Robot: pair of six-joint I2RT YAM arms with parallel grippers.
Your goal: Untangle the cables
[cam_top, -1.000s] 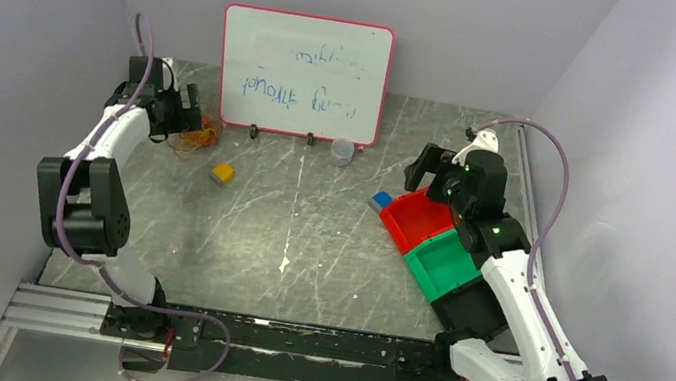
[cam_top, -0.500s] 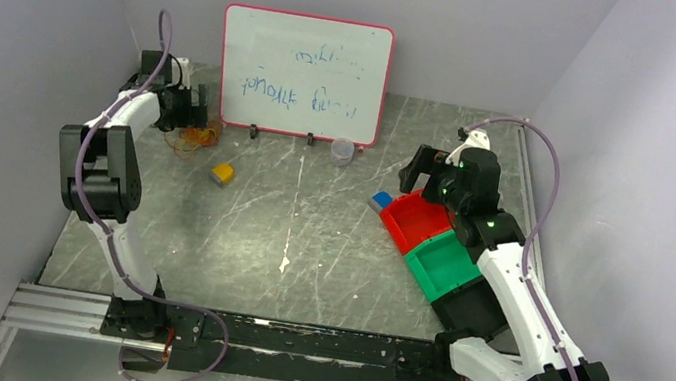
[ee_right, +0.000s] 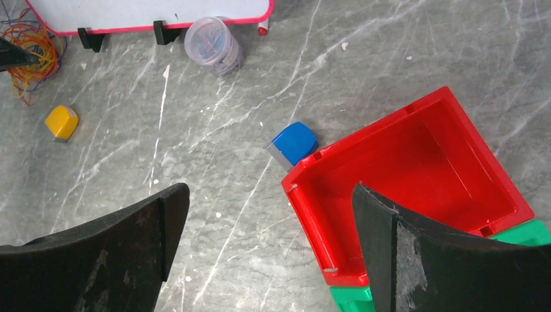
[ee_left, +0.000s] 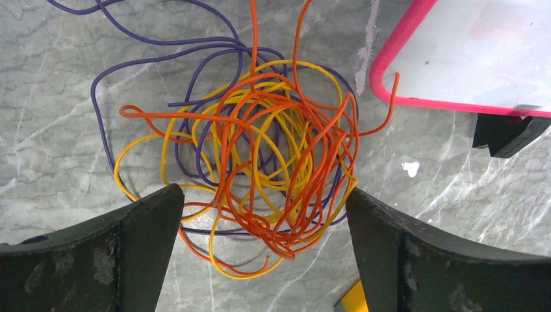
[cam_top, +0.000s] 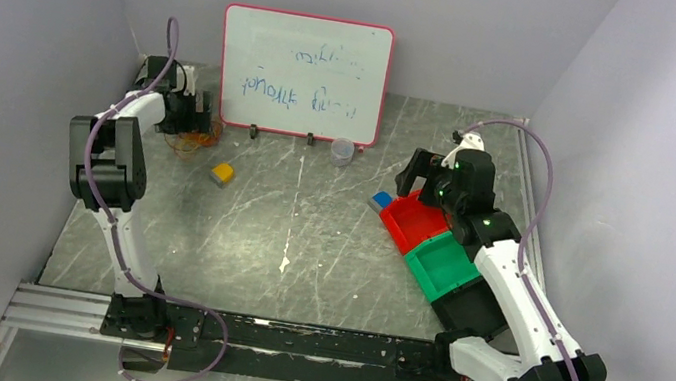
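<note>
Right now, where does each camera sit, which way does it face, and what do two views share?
Top external: above and behind the bases, looking down on the table; both arms show.
Left wrist: slanting down on the cables, framed by the open left gripper.
Right wrist: down at the red bin and blue block, framed by the open right gripper.
Shared: both wrist views catch the cables and whiteboard.
</note>
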